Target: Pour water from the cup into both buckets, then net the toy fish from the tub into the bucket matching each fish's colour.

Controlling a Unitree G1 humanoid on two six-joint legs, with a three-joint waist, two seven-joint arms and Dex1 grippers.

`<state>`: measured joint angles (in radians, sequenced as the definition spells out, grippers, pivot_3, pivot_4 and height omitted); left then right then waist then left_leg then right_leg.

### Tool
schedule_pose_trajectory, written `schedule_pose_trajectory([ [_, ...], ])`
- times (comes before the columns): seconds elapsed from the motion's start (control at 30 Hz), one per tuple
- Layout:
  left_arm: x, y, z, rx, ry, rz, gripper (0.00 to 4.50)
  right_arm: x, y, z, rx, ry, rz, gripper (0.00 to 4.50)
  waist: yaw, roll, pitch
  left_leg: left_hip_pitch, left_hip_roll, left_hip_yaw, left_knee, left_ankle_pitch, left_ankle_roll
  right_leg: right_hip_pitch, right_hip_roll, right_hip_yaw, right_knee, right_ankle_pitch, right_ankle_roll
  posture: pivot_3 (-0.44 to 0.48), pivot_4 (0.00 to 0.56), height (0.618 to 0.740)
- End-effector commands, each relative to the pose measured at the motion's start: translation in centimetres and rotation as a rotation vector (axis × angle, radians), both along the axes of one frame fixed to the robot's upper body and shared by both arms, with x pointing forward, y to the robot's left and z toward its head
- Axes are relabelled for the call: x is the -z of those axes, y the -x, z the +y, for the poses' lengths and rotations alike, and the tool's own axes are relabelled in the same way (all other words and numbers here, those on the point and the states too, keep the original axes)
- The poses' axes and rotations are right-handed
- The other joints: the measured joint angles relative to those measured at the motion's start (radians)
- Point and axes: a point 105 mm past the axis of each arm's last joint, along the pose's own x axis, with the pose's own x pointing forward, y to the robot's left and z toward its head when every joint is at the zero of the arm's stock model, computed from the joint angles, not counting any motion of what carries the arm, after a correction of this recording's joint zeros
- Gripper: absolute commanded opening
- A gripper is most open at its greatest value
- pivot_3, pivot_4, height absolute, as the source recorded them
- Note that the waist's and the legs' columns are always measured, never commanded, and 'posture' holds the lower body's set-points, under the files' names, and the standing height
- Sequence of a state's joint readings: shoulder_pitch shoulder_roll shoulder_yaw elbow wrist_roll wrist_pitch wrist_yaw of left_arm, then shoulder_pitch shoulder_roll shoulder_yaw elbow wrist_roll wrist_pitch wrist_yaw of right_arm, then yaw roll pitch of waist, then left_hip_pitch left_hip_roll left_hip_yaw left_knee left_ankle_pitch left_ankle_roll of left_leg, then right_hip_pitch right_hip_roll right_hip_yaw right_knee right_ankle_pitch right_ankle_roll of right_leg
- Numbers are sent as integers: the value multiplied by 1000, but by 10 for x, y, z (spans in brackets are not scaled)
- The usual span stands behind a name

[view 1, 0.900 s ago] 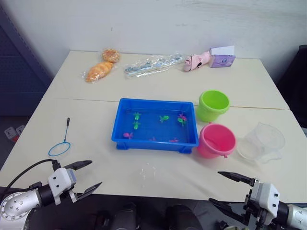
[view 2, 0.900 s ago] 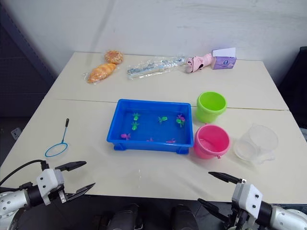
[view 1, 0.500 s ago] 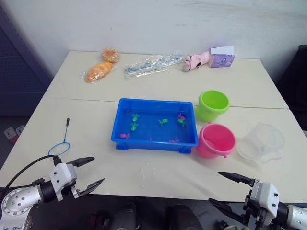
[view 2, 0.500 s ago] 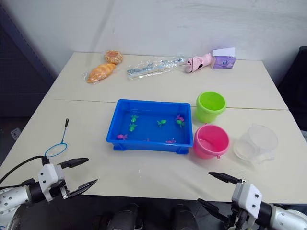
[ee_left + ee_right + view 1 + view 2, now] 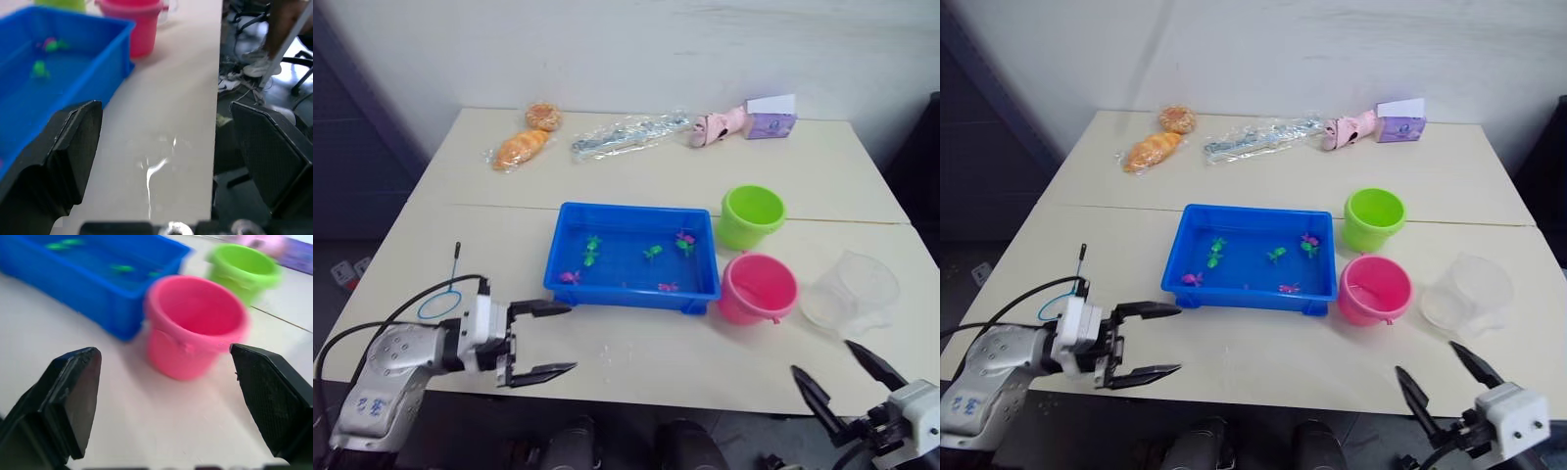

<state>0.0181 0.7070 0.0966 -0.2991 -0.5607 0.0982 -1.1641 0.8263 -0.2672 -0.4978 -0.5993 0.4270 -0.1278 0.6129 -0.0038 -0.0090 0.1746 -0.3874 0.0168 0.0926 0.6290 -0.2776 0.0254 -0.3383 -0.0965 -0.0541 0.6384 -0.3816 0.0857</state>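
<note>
Left eye view: the blue rectangular tub (image 5: 636,264) mid-table holds small green and pink fish (image 5: 652,252). Beside it stand round pink (image 5: 759,287) and green (image 5: 751,215) buckets, then the clear cup (image 5: 852,291). Both grippers (image 5: 543,339) (image 5: 847,377) gape, empty.

We see a cream table (image 5: 509,186): blue tub (image 5: 632,258) at centre, green bucket (image 5: 751,216), pink bucket (image 5: 758,288) and clear cup (image 5: 851,291) toward the right edge, net (image 5: 443,295) near the left edge, bagged pastries (image 5: 525,139), plastic wrapper (image 5: 626,132), pink toy (image 5: 717,126) and purple box (image 5: 771,119) along the far edge
</note>
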Motion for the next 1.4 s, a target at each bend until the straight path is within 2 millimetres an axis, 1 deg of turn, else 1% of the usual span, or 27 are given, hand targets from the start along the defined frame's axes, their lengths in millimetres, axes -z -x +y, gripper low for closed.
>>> schedule_pose_trajectory([
  [0.03,-14,-5,-18,78,46,-28,4476,-7,11,-19,273,-62,-32,4500,-6,1,0,0,0,0,0,0,0,0,0,0,0,0,0,0,150,740],
  [0.13,-18,-9,-24,124,43,-34,4476,-1,12,-25,408,-117,-16,4500,-25,1,0,0,0,1,-1,4,-7,-2,1,1,2,0,0,0,150,740],
  [0.23,-22,-13,-28,161,35,-37,4476,5,3,-41,556,-170,-8,4500,-31,1,0,0,1,1,-2,5,-9,-3,1,2,3,0,0,0,150,740],
  [0.37,-27,-11,-31,209,13,-22,4476,9,-18,-55,578,-168,12,4500,-25,1,0,0,0,1,-2,6,-8,-4,1,2,4,0,-1,0,150,740],
  [0.5,-34,-10,-34,215,18,-24,4476,13,-39,-67,574,-172,29,4500,-24,1,0,0,0,1,-1,7,-7,-4,1,2,5,-1,-1,0,150,740],
  [0.63,-38,-9,-36,199,28,-39,4476,18,-57,-83,635,-179,41,4500,-24,1,0,0,0,1,-1,7,-7,-4,1,2,6,-1,-1,0,150,740],
  [0.73,-41,-9,-37,188,35,-48,4476,21,-65,-92,685,-207,48,4500,-24,2,0,0,0,1,0,7,-6,-4,1,2,7,-1,-1,0,150,740],
  [0.8,-42,-9,-39,188,36,-50,4476,22,-71,-95,692,-196,58,4500,-24,2,0,0,0,1,0,8,-7,-4,1,2,7,-1,-1,0,150,740],
  [0.87,-43,-9,-41,187,35,-52,4476,20,-73,-102,735,-188,55,4500,-24,2,0,0,0,1,-1,8,-7,-4,1,2,7,-1,-1,0,150,740],
  [0.97,-44,-11,-41,174,28,-74,4476,22,-73,-115,826,-251,54,4500,-24,2,0,0,0,1,0,8,-7,-4,1,2,8,-1,-1,0,150,740],
  [1.07,-45,-12,-40,163,27,-85,4476,22,-76,-119,832,-248,57,4500,-24,2,0,0,0,1,0,8,-7,-4,2,2,8,-1,-1,0,150,740],
  [1.2,-46,-13,-40,159,26,-90,4476,25,-79,-124,875,-315,53,4500,-24,2,0,0,0,1,0,8,-7,-4,2,2,8,-1,0,0,150,740],
  [1.27,-46,-14,-41,159,27,-92,4476,24,-84,-127,885,-369,38,4500,-25,2,0,0,0,1,-1,8,-7,-4,2,2,8,-1,0,0,150,740],
  [1.4,-46,-15,-42,163,28,-95,4476,19,-94,-130,862,-394,20,4500,-25,2,0,0,0,1,-1,8,-7,-4,2,2,8,-1,0,0,150,740],
])
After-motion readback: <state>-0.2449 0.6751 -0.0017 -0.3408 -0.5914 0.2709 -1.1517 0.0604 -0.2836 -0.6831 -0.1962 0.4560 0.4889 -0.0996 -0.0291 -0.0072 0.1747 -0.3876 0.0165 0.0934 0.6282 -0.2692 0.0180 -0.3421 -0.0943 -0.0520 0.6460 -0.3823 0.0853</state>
